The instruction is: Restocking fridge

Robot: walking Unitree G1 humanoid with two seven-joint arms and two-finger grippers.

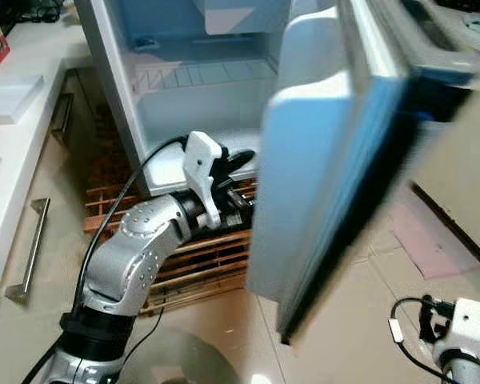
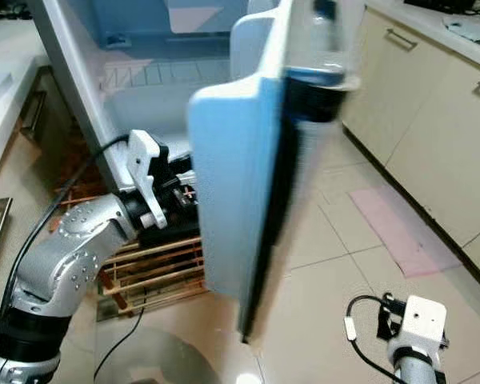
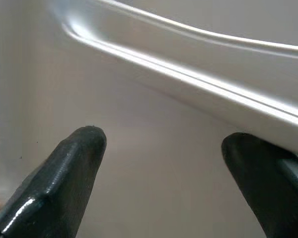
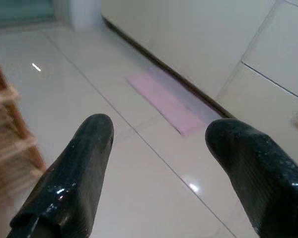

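Fridge (image 1: 136,112), white with pale blue-lit interior, stands open; a ribbed wire-pattern shelf (image 1: 200,76) crosses its cavity. Fridge door (image 1: 336,152) is swung wide toward the camera, smooth glossy white inner liner with moulded rounded bins, a dark edge strip down its near side, blurred.

Left end effector (image 1: 238,164), glossy black tapered fingers on a white wrist housing and a dimpled silver arm, reaches in at the fridge's lower front edge, just beside the door's inner face. In the left wrist view its fingers (image 3: 64,183) are spread wide apart, nothing between them; ahead is a smooth white moulded surface with a raised curved ridge, close up.

Under the fridge sits a slatted wooden rack (image 1: 196,264), brown bars.

Right end effector (image 4: 159,148) hangs low, well right of the fridge door, above glossy beige floor tiles (image 2: 328,280). Its rounded black fingers are parted wide and hold nothing. A pink flat mat (image 2: 400,228) lies on the tiles against cream cabinets (image 2: 432,120) with bar handles.

Left of the fridge, a white worktop (image 1: 16,144) over a drawer front with a brushed metal bar handle (image 1: 30,248).
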